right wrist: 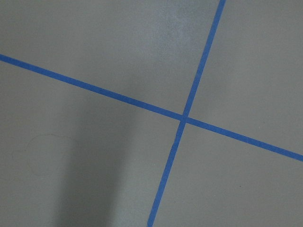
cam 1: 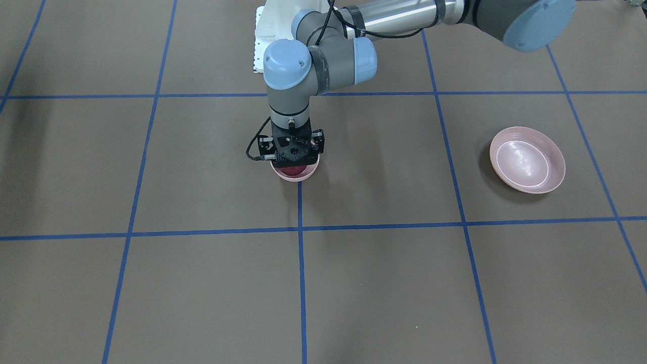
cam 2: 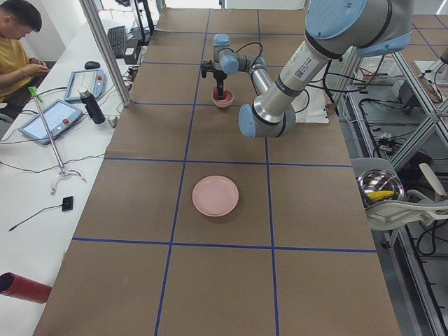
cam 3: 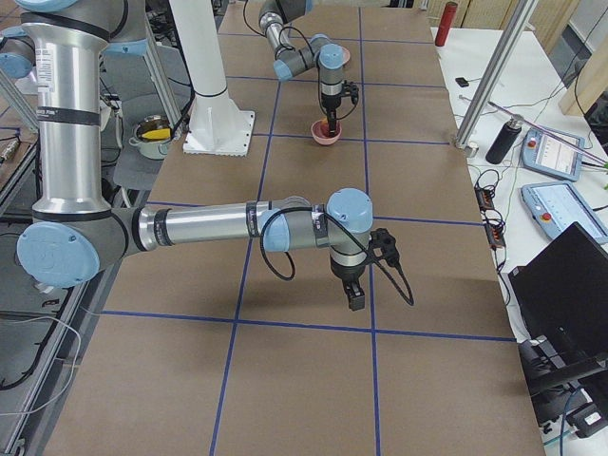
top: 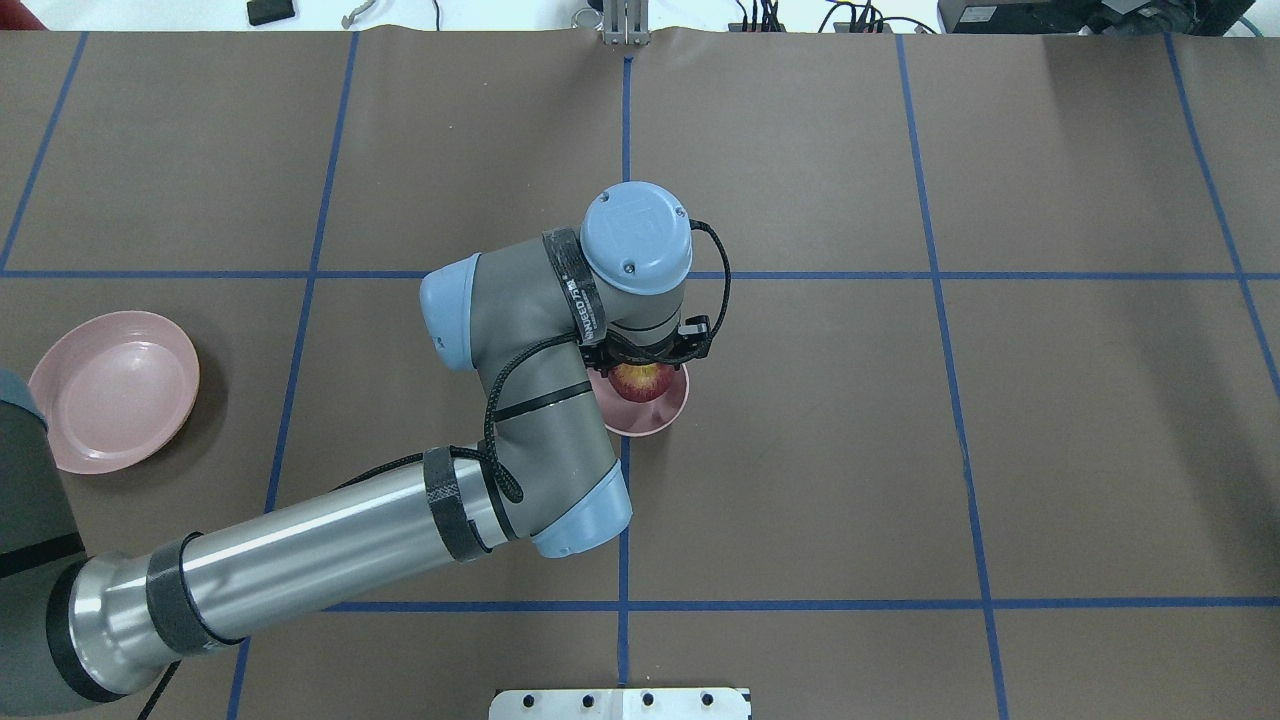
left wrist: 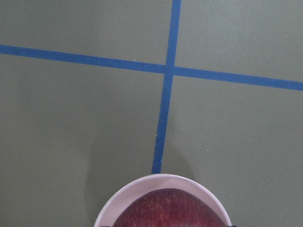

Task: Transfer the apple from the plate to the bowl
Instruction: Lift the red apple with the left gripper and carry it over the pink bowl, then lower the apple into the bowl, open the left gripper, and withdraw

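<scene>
The dark-red apple sits low inside the small pale-pink bowl at the table's middle. My left gripper stands straight down over the bowl, its fingers reaching in around the apple and seemingly shut on it. In the front view the gripper hides most of the apple and the bowl. The left wrist view shows the apple's top within the bowl's rim. The wide pink plate lies empty at the robot's far left. My right gripper hangs over bare table; I cannot tell whether it is open or shut.
Blue tape lines divide the brown table into squares. The left arm's forearm stretches from the near left to the bowl. A white base plate sits at the near edge. An operator with tablets sits at a side desk.
</scene>
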`<state>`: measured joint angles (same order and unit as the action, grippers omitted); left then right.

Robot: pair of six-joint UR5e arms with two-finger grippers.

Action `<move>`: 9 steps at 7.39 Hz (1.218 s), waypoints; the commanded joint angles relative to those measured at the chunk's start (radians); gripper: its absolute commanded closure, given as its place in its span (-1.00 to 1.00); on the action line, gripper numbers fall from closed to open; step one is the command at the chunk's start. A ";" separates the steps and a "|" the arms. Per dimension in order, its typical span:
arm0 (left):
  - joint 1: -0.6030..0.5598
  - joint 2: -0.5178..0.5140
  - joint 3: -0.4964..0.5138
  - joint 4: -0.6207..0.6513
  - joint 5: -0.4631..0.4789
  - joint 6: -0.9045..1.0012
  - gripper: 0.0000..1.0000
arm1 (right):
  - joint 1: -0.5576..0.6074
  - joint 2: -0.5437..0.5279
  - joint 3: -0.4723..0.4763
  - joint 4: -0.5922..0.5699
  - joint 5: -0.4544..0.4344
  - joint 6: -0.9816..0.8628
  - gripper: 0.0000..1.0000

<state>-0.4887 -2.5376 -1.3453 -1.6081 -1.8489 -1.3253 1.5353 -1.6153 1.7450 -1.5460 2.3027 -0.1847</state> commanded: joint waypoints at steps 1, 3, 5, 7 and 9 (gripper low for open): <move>0.004 0.031 0.008 -0.056 0.002 0.008 -0.02 | 0.000 0.000 0.001 0.001 0.001 0.011 -1.00; 0.004 0.039 0.005 -0.062 0.004 0.011 -0.95 | 0.000 0.002 0.001 0.001 0.001 0.013 -1.00; 0.002 0.045 -0.041 -0.061 0.004 0.011 -0.96 | 0.000 0.000 0.002 0.001 0.001 0.013 -1.00; -0.013 0.094 -0.176 -0.049 -0.003 0.012 -0.96 | 0.000 0.002 0.002 0.001 0.001 0.013 -1.00; -0.089 0.230 -0.384 0.069 -0.047 0.131 -0.96 | -0.001 0.002 -0.001 0.000 0.000 0.014 -1.00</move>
<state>-0.5304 -2.3867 -1.5992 -1.6202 -1.8640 -1.2764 1.5347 -1.6139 1.7459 -1.5450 2.3038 -0.1708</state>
